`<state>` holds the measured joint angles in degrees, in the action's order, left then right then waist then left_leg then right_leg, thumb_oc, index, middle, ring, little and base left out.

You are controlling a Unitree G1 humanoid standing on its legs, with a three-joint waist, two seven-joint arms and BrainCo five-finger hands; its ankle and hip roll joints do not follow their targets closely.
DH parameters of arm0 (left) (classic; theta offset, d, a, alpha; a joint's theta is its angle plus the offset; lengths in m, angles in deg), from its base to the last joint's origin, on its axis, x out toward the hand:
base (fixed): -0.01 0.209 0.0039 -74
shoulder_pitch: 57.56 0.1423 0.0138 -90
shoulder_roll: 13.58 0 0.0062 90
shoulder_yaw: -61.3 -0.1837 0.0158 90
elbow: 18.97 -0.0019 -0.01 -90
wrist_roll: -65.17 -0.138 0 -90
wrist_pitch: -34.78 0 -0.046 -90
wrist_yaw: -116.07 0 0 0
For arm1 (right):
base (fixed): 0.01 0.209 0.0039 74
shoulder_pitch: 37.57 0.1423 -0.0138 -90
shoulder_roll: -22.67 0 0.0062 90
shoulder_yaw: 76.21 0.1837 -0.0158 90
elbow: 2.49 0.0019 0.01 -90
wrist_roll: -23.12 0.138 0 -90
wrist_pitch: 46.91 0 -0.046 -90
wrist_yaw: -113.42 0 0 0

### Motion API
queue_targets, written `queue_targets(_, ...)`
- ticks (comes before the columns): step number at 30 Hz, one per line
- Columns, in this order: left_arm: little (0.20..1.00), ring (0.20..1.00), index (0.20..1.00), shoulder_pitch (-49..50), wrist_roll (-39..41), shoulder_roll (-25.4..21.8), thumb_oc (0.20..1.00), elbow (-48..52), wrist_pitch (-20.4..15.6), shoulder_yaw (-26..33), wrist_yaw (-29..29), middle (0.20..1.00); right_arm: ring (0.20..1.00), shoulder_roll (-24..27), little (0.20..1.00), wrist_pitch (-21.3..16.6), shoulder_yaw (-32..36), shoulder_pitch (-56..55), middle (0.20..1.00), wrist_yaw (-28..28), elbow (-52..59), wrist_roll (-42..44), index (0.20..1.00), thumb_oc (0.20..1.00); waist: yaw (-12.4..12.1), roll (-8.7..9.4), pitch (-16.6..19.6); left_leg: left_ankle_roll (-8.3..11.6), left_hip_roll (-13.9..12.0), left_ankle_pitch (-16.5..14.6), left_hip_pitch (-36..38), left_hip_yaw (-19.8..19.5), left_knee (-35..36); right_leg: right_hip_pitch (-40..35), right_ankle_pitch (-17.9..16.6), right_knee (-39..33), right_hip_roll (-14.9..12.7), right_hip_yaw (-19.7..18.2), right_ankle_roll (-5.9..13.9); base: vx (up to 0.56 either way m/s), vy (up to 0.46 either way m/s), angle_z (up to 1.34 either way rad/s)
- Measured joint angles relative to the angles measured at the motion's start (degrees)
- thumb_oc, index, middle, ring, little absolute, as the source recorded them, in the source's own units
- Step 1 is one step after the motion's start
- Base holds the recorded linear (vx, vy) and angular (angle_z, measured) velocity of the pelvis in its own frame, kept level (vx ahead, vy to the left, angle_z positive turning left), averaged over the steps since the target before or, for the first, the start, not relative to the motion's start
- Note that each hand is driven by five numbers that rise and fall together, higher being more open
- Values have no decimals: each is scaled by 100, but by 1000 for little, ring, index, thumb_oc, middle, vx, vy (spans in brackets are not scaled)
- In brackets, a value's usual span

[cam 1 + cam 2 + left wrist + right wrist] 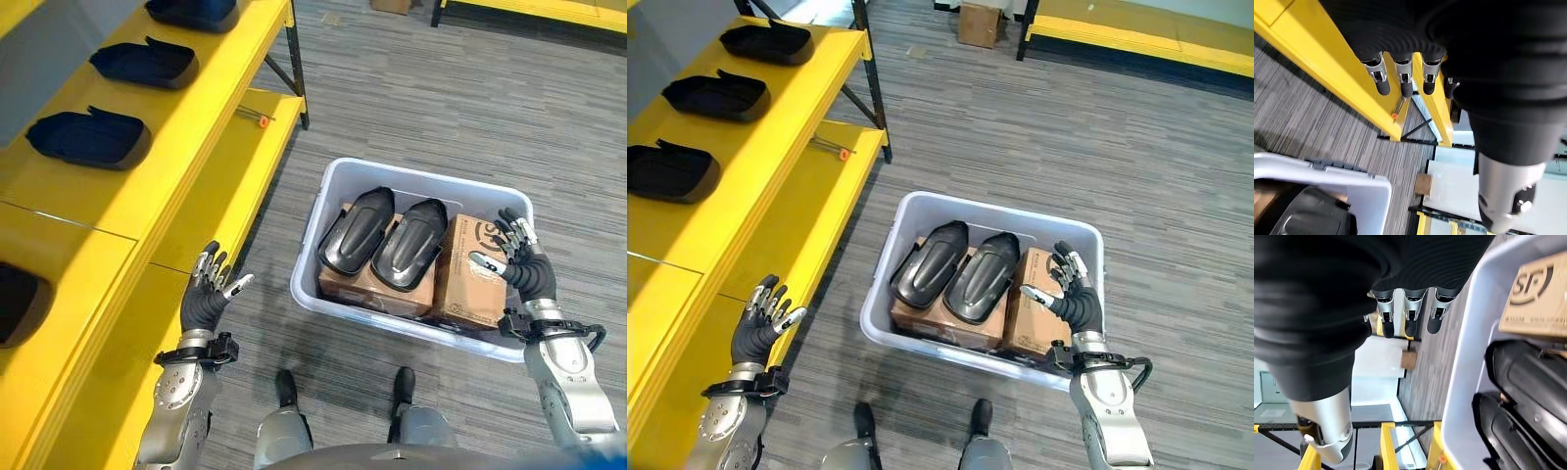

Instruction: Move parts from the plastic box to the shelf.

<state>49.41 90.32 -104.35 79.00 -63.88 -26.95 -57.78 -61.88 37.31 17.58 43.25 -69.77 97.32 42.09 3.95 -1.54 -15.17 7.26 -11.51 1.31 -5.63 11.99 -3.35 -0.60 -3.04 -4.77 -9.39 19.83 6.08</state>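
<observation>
left robot hand (208,297) and right robot hand (521,257) released, empty; cardboard boxes (472,272) half hidden under parts (384,237).

Bright, even overhead light fills the scene. The yellow shelf (186,117) carries a soft sheen, and the two black parts (387,238) in the plastic box (338,176) catch pale highlights. Shadows beside the box stay faint. Close to each wrist camera, the dark hand covers blur.
</observation>
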Motion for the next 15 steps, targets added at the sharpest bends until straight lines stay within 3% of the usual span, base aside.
queue_targets(3,1000,1000,1000,70,5,7,1000,2,66,7,-16,1000,1000,-4,1000,-3,3,-54,1000,33,-6,12,1000,1000,-71,-63,-82,32,-248,35,-578,-235,-1216,56,241,152,201,2,-214,29,-196,10)
queue_targets(4,1000,1000,1000,-195,6,48,1000,42,60,5,-12,1000,1000,92,1000,-10,56,13,1000,27,-18,54,1000,1000,-43,77,-307,163,-139,270,-1482,-1322,-2504,140,456,450,93,-24,-325,191,123,5)
queue_targets(5,1000,1000,1000,-371,6,30,1000,-8,62,14,-1,1000,1000,91,1000,68,56,95,1000,27,13,59,1000,1000,-187,262,-467,120,-218,45,-1953,-1708,-2545,170,457,476,19,-57,-322,422,351,-39)
queue_targets(6,1000,1000,1000,-289,7,22,1000,-33,87,48,8,1000,1000,170,1000,41,37,230,1000,20,42,59,1000,1000,-175,271,-477,104,-707,127,-1927,-1566,-950,237,474,533,160,-190,-330,458,426,-81)
queue_targets(7,1000,1000,1000,-193,3,39,1000,-105,72,28,12,1000,1000,176,1000,-18,-40,213,1000,-8,44,53,1000,1000,-185,168,-406,144,-807,134,-1929,-1788,-101,350,519,589,251,-440,-91,436,475,-191)
queue_targets(8,1000,1000,1000,-187,8,142,1000,-374,64,174,67,1000,1000,209,1000,56,-337,449,1000,-28,-227,45,1000,1000,-310,120,-465,109,-707,126,-1285,-1887,909,608,674,869,149,-1078,24,338,492,-228)
queue_targets(9,1000,1000,1000,-317,10,34,1000,-468,74,95,118,1000,1000,-13,1000,45,-425,345,1000,-58,-189,47,1000,1000,-278,232,-519,-17,-93,666,-1065,-1624,360,508,687,798,-351,-1304,27,238,543,-198)
queue_targets(10,1000,1000,1000,-814,8,-284,1000,-322,66,42,158,1000,1000,-416,1000,46,-505,113,1000,-39,-46,58,1000,1000,-157,480,-789,-289,397,146,-1467,-1219,-685,499,134,813,-838,-1439,-103,179,568,-103)
queue_targets(11,1000,1000,1000,-921,5,-494,1000,-215,-62,53,195,1000,1000,-679,1000,69,-510,-42,1000,-33,129,62,1000,1000,-120,440,-909,-498,514,-366,-1709,-958,-1413,505,-558,560,-1021,-1453,-450,46,451,-76)
queue_targets(12,1000,1000,1000,-974,6,-838,1000,-216,-112,95,338,1000,1000,-653,1000,34,-542,118,1000,-98,243,67,1000,1000,-137,479,-986,-753,628,-704,-1969,-574,-1847,755,-1174,320,-1264,-1474,-584,49,314,-102)
queue_targets(13,1000,1000,1000,-1289,-4,-1211,1000,-221,-111,121,513,1000,1000,-625,1000,39,-669,525,1000,-213,189,67,1000,1000,-53,539,-1150,-977,754,-984,-2253,-339,-2209,991,-1484,334,-1447,-1446,-437,54,215,-82)
queue_targets(14,1000,1000,1000,-1630,-10,-1346,1000,-225,-115,128,607,1000,1000,-614,1000,69,-829,862,1000,-237,108,67,1000,1000,-49,609,-1251,-1025,865,-1070,-2333,-308,-2346,1067,-1486,331,-1545,-1402,-388,12,112,-36)
queue_targets(15,1000,1000,1000,-1824,-10,-1222,1000,-146,-140,108,706,1000,1000,-529,1000,70,-882,1135,1000,-239,64,66,1000,1000,-123,584,-1281,-1065,882,-1046,-2285,-312,-2190,1000,-1099,176,-1314,-1445,-62,6,79,-4)
